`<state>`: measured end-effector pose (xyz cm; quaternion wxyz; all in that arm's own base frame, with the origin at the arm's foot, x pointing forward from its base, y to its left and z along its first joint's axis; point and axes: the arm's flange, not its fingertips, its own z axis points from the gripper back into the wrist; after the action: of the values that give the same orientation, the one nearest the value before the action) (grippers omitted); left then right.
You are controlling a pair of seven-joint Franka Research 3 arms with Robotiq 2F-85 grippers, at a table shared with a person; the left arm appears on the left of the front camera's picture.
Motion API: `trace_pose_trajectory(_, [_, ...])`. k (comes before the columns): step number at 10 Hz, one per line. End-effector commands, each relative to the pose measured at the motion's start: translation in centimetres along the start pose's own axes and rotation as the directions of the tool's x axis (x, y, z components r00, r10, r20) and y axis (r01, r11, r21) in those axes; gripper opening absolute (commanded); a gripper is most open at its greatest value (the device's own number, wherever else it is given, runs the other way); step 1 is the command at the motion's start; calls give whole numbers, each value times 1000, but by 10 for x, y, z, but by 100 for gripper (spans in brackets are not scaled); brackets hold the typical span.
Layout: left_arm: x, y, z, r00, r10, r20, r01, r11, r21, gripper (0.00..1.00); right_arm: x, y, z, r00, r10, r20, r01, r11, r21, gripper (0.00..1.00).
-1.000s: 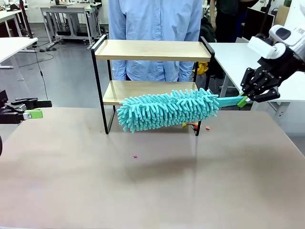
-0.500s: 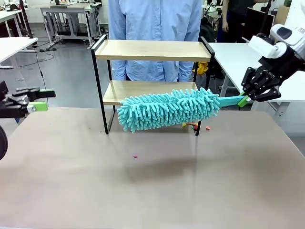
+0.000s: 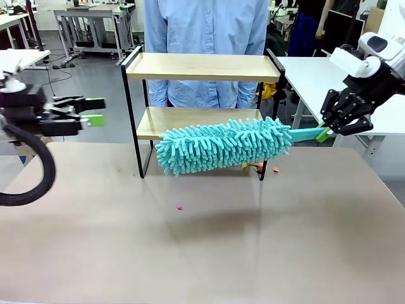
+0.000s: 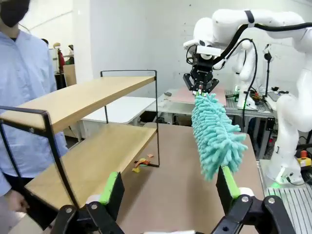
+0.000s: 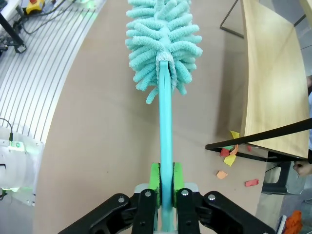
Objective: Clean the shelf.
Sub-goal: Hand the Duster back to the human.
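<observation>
- The shelf (image 3: 202, 107) stands mid-desk (image 3: 202, 253), toward the far side, with a person right behind it; both wooden boards look bare.
- Right gripper (image 3: 324, 133) sits off to the right of the shelf, fingers clamped tight on the duster (image 3: 224, 145) by its slim teal handle.
- The fluffy head hangs level in front of the lower board, near it; I cannot tell whether it touches.
- Left gripper (image 3: 95, 111) hovers at the left, just beside the shelf's left rail, fingers spread wide, nothing between them.
- Paper scraps (image 3: 256, 167) lie on the desk by the shelf's near right leg, and one speck (image 3: 180, 207) lies nearer us.
- Handling, as I judge it: thin metal frame and light boards, so the shelf is stiff but light and could slide or tip under a hard sweep.
- Best hold looks like a raised side rail or upright post, which the open left fingers could pinch to steady it.
- The duster's head is soft and forgiving; the handle is rigid enough to steer.
</observation>
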<state>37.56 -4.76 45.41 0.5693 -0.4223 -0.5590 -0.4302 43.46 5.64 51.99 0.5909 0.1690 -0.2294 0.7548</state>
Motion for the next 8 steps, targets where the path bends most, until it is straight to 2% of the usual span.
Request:
trace_pose_trajectory(1, [-29, -80, -21, 999, 32, 11, -32, 999, 1, 100, 1, 0, 2, 999, 14, 30, -14, 1000, -11, 13])
trace_pose_trajectory(4, [-36, -98, -53, 1000, 19, -10, -20, 998, -60, 100, 1, 0, 2, 999, 14, 30, -14, 1000, -11, 13])
trace_pose_trajectory(8, [-45, -122, -71, 1000, 22, -17, -24, 992, -126, 100, 1, 0, 2, 999, 14, 30, -14, 1000, -11, 13])
